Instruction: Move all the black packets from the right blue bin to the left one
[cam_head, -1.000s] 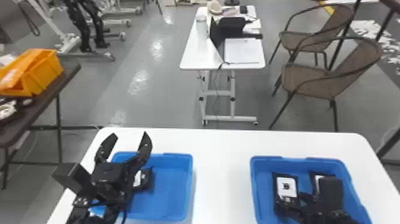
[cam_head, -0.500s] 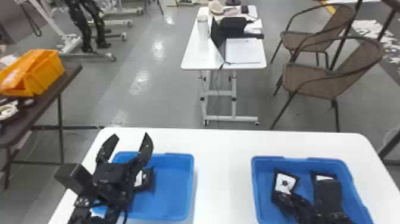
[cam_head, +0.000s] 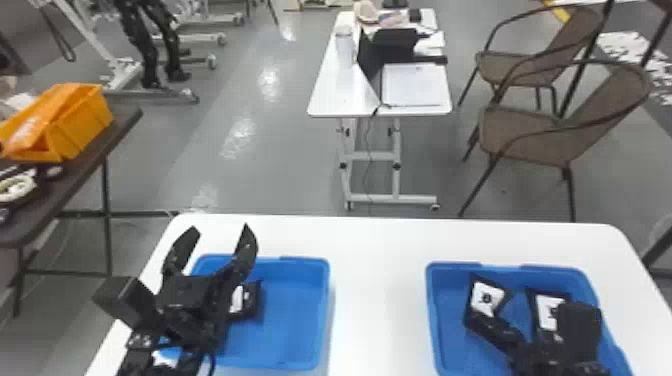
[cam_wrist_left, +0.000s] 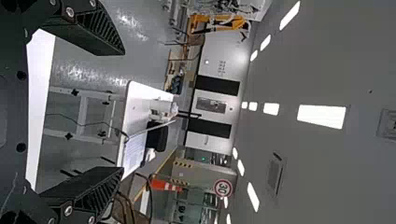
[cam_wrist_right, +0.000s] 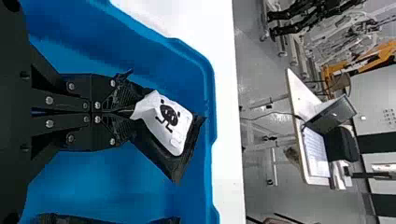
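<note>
Black packet (cam_wrist_right: 164, 128) sits with one end pinched between the right jaws, left jaws spread wide

Left bin (cam_head: 295, 320) and right bin (cam_head: 450, 345) (on the table (cam_head: 380, 300)) hold packets (cam_head: 486, 296)

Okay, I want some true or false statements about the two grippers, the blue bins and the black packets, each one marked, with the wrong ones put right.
1. The right black two-fingered gripper is shut on a flat black packet with a white label. True.
2. The left black two-fingered gripper is shut. False: the left black two-fingered gripper is open, its fingers well apart.
3. The right blue plastic bin holds only the gripped packet. False: a second black packet lies in it.
4. A black packet lies in the left blue plastic bin. True.
</note>
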